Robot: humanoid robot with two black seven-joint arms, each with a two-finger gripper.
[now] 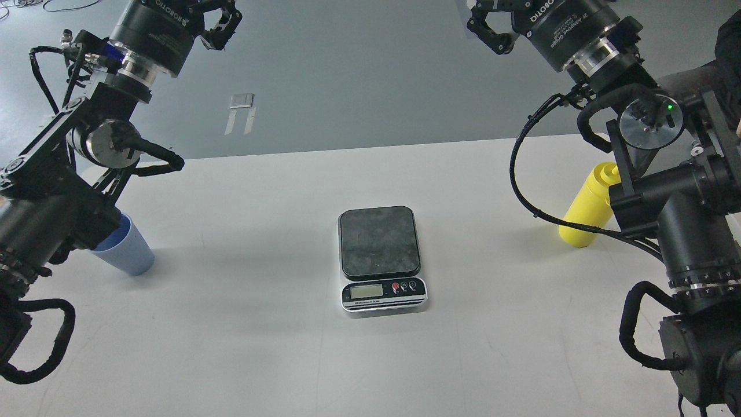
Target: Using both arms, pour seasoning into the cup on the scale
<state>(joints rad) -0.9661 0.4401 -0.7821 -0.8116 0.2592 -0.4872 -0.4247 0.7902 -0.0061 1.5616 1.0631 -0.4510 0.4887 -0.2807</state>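
The scale lies at the middle of the white table, its dark plate bare and its silver front facing me. The light blue cup stands at the left, partly hidden behind my left arm. The yellow seasoning bottle stands at the right, its top hidden behind my right arm. My left gripper is raised at the top left, far above the cup. My right gripper is raised at the top right, above and left of the bottle. Both grippers are cut off by the top edge and hold nothing that shows.
The table's far edge runs across at about a third of the way down, with grey floor beyond. Pale tape marks lie on the floor. A person's dark sleeve shows at the right edge behind my right arm.
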